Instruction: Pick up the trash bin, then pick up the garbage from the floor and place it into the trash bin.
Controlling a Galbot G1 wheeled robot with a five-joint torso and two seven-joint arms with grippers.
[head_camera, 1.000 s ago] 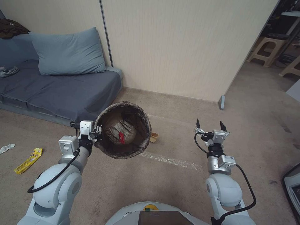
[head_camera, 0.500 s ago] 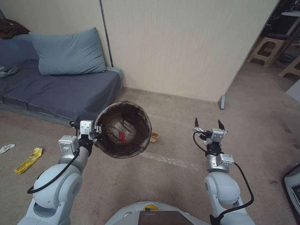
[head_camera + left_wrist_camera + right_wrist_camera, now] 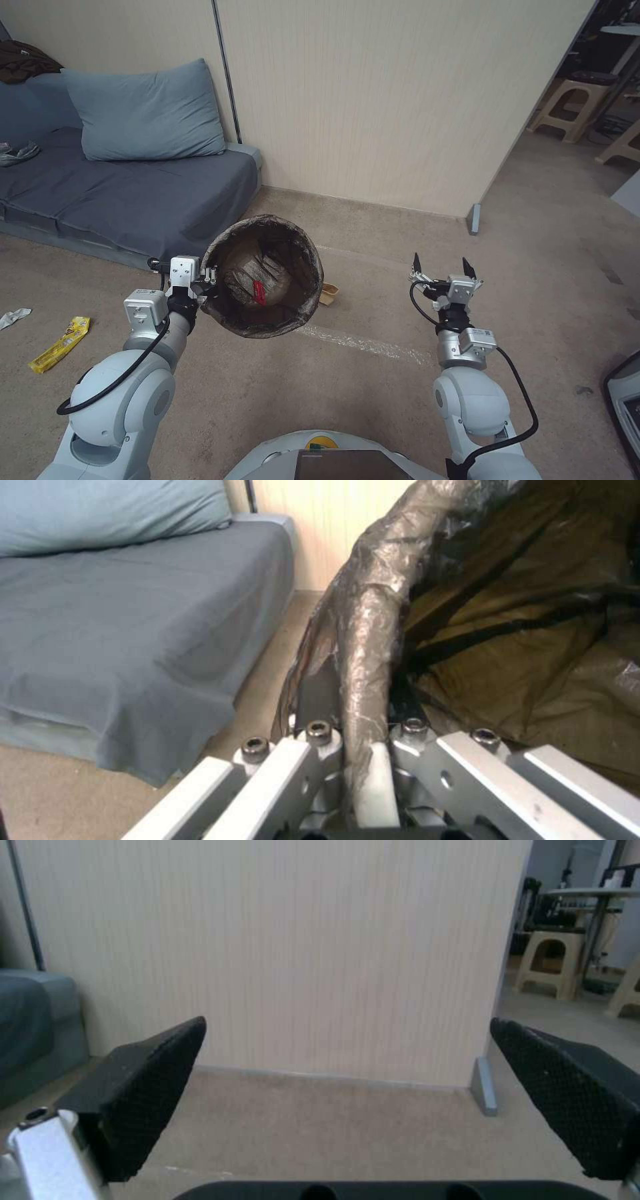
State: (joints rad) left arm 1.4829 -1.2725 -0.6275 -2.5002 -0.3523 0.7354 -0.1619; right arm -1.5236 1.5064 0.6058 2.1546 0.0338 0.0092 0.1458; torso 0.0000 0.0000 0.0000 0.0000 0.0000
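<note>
A: Since the head view comes first, where is the bin (image 3: pixel 263 277)?

B: Centre-left of the frame, off the floor, tipped so its mouth faces the camera. The left end effector (image 3: pixel 203 281) is clamped on the near-left part of its rim, over the folded bag. A small red wrapper (image 3: pixel 259 292) lies inside with some pale crumpled litter.

A: And the right end effector (image 3: pixel 439 271)?

B: Centre-right of the frame, fingers apart, holding nothing, well clear of the bin. A yellow wrapper (image 3: pixel 62 343) and a white tissue (image 3: pixel 14 316) lie on the floor at the left edge; a small tan scrap (image 3: pixel 329 290) sits just beside the bin's right side.

A: The left wrist view?

B: The rim (image 3: pixel 365 645), wrapped in glossy bag film, runs up the middle of the frame between the fingers (image 3: pixel 319 740), which pinch it from both sides. A sofa (image 3: pixel 127 620) fills the left.

A: How will it handle?

B: I judge it light and fairly stiff, but the film looks slippery, so a one-sided rim grip could let it swing or slide. The litter looks weightless and soft; pinch each piece at a raised fold.

A: Right wrist view?

B: Both black textured pads (image 3: pixel 150 1075) stand wide apart at the lower corners, with bare floor and wall between.
</note>
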